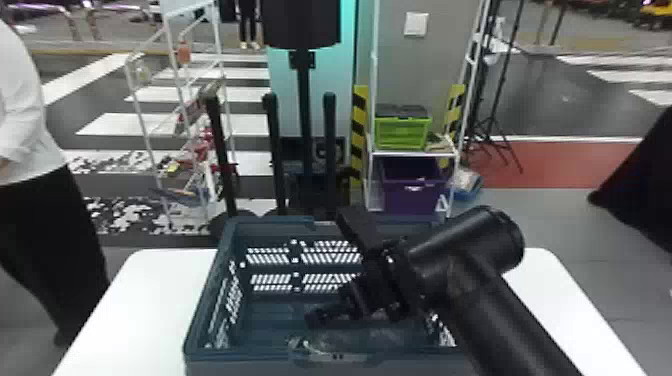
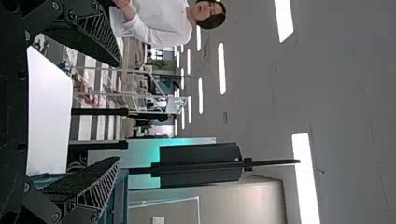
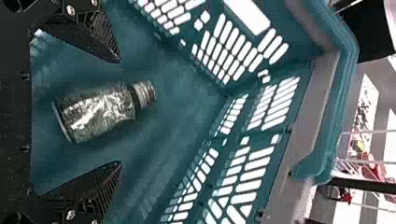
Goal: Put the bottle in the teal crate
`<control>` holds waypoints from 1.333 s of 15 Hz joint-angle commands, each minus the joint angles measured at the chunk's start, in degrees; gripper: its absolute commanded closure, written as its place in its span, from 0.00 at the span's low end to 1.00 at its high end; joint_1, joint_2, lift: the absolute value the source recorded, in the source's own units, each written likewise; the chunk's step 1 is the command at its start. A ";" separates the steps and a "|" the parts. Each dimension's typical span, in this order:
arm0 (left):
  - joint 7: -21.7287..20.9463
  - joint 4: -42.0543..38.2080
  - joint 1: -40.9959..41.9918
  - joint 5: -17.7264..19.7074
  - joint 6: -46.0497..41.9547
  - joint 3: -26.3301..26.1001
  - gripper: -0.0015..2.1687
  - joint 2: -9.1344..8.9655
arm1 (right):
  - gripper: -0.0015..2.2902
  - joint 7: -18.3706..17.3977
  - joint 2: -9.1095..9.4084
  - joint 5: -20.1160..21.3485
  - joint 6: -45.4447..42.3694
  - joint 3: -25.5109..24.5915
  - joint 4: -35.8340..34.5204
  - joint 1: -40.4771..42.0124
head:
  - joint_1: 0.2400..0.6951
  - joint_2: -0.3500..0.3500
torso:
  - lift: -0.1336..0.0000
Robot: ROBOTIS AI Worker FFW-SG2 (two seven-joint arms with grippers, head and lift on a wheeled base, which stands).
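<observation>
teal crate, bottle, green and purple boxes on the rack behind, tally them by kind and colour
Teal crate: 1
Clear bottle: 1
Green box: 1
Purple box: 1
Total: 4

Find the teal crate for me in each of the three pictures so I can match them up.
Head view: the teal crate is lower middle, on the white table.
Left wrist view: its edge is at bottom left, partly hidden.
Right wrist view: across most of the picture, its rim toward the right.
Landmark in all three: the white rack with red things.
</observation>
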 commanded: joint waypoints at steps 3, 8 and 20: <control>-0.08 -1.13 0.74 -0.32 -0.02 -0.09 0.09 0.00 | 0.05 -0.45 0.05 0.93 10.46 -3.17 -16.60 6.14 | 0.57 0.50 | 1.00; -0.08 -1.84 1.45 -0.94 -0.02 -0.09 0.09 0.00 | 0.05 -2.47 -3.43 1.28 11.34 -8.09 -33.30 17.31 | 0.57 0.50 | 1.00; -0.08 -2.63 2.06 -2.43 -1.42 -0.35 0.09 0.00 | 0.06 -5.90 -8.79 2.16 -25.93 -18.38 -55.36 48.51 | 0.57 0.50 | 1.00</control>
